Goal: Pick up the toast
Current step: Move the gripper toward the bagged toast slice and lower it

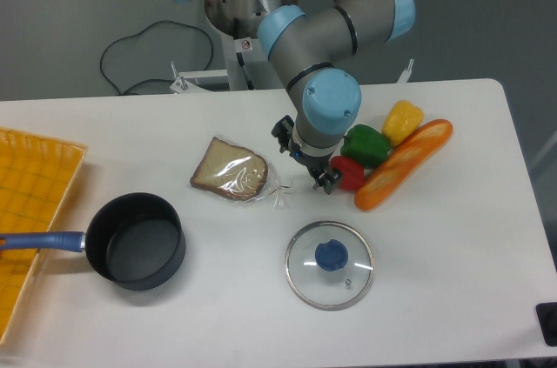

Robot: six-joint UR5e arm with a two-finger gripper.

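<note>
Just right of toast (230,170): hand (304,164) parted, empty, touching nothing.

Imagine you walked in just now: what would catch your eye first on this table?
Probably the grey and blue robot arm, its hand hanging mid-table just right of the wrapped toast. Next, the bright cluster at right: yellow pepper, green pepper and orange baguette.

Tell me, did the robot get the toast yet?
Not yet. The toast lies flat on the table in its wrap, untouched. The hand hangs just right of it, holding nothing. Left to do: get over the toast, come down, grip it and lift.
</note>
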